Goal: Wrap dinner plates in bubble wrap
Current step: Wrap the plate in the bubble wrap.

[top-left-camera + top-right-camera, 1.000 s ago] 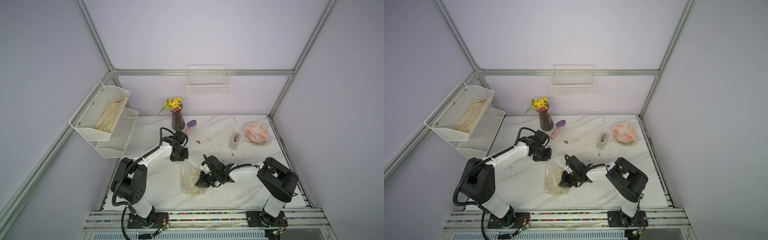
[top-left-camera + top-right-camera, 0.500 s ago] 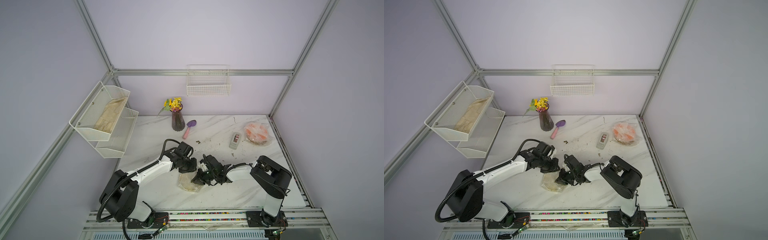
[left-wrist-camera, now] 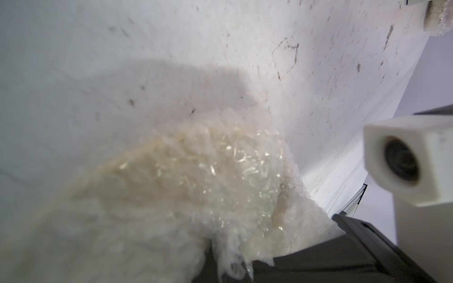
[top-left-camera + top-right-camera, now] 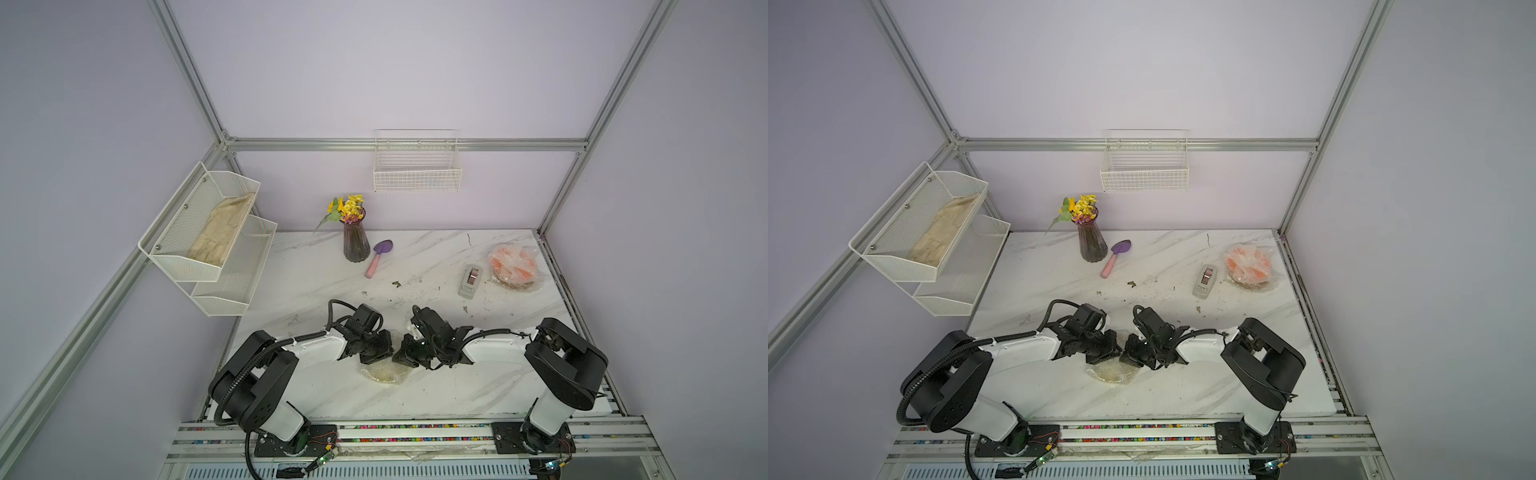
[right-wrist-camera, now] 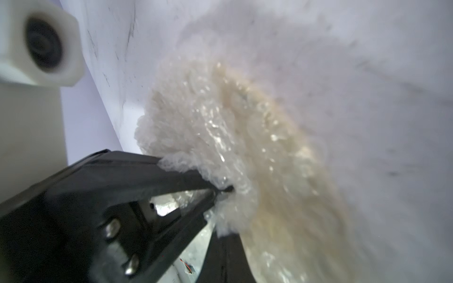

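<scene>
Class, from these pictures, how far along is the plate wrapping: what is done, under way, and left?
Done: the orange plate lies wrapped beside the tape dispenser. In hand: the left gripper and right gripper are shut on the bubble wrap over the cream plate. Left: closing that bundle; no third plate is visible.

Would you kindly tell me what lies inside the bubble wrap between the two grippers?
A pale cream plate shows through the bubble wrap; its pattern and underside are hidden.
</scene>
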Motion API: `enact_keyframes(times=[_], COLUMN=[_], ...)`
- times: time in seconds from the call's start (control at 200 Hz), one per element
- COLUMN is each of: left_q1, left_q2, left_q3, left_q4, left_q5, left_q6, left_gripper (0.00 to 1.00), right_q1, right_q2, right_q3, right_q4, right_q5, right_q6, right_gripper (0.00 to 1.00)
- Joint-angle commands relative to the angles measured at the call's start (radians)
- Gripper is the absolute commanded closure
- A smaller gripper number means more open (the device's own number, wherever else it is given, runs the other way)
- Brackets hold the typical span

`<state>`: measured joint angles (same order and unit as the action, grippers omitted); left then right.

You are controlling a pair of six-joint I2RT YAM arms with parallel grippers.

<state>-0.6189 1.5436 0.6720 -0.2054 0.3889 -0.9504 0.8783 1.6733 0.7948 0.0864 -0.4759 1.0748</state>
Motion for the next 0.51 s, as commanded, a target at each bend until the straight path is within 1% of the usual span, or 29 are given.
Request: enact_keyframes(times=[0.0, 0.065, 0.16, 0.24, 0.355, 0.43, 0.5], left_q1=[-0.007, -0.006, -0.007, -0.008, -0.038, -0.071, -0.097], left_q2=[0.092, 0.103, 0.113, 0.098, 0.045, 0.014, -0.007], left_q3=[-0.049, -0.026, 0.044, 0.129, 0.242, 0.269, 0.252], left_q4=[-0.127, -0.141, -0.198, -0.267, -0.336, -0.353, -0.346], left_q5=[-0.036, -0.037, -0.059, -0.073, -0.040, -0.008, 0.017], left_q6=[0.018, 0.038, 0.090, 0.133, 0.161, 0.154, 0.133], left_gripper=[0.95, 0.95, 0.93, 0.92, 0.88, 0.86, 0.84], right_q1=[-0.049, -0.073, -0.060, -0.043, -0.028, -0.028, -0.028], right_q2=[0.015, 0.066, 0.070, 0.070, 0.063, 0.051, 0.049], right_q3=[0.009, -0.005, -0.023, -0.059, -0.081, -0.079, -0.069], right_q4=[-0.163, -0.159, -0.194, -0.137, -0.102, -0.115, -0.121], right_q5=[0.038, 0.000, 0.057, 0.045, 0.057, 0.078, 0.095], right_q6=[-0.087, -0.116, -0.132, -0.091, -0.051, -0.050, -0.049], right_gripper=[1.00, 1.00, 1.00, 1.00, 1.00, 1.00, 1.00])
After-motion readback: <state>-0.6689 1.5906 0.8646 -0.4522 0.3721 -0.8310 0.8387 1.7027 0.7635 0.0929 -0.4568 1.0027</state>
